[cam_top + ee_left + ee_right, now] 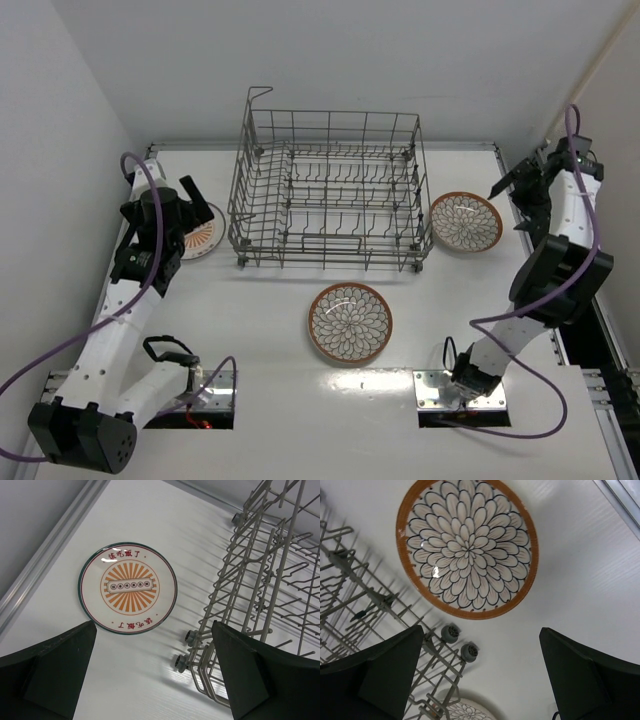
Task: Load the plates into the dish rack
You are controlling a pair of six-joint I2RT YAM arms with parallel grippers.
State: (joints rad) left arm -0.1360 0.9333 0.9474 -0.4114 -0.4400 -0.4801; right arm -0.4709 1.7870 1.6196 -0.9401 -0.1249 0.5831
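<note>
Across the far half of a white surface [270, 350], seen from above, stands a large grey wire dish rack [325, 195] with tall gridded sides, rows of tines and small wheels [181, 662] at its corners. Two white robot arms rise from the near edge. The left arm [120, 330] reaches up the left side and the right arm [545, 280] up the right side, so the rack sits between them.

Three round plates lie flat on the surface, all outside the rack. A brown-rimmed plate with a petal pattern [350, 323] lies alone near the middle, just in front of the rack and well apart from both arms. A second brown-rimmed petal plate [466, 221] lies just beside the rack's right end. A white plate with an orange sunburst [127, 587], a thin dark rim and red characters lies near the rack's left end. In the overhead view it is partly hidden under the left arm.

The left gripper [197, 205] hangs above the sunburst plate with its two dark fingers [50, 670] spread wide, grasping nothing. From its wrist camera the plate lies ahead between the fingers, untouched. The right gripper [512, 203] hovers just to the right of the second petal plate, likewise spread wide and holding nothing. Its wrist camera shows that plate ahead between the fingers, with the rack's wheeled corner beside it.
</note>
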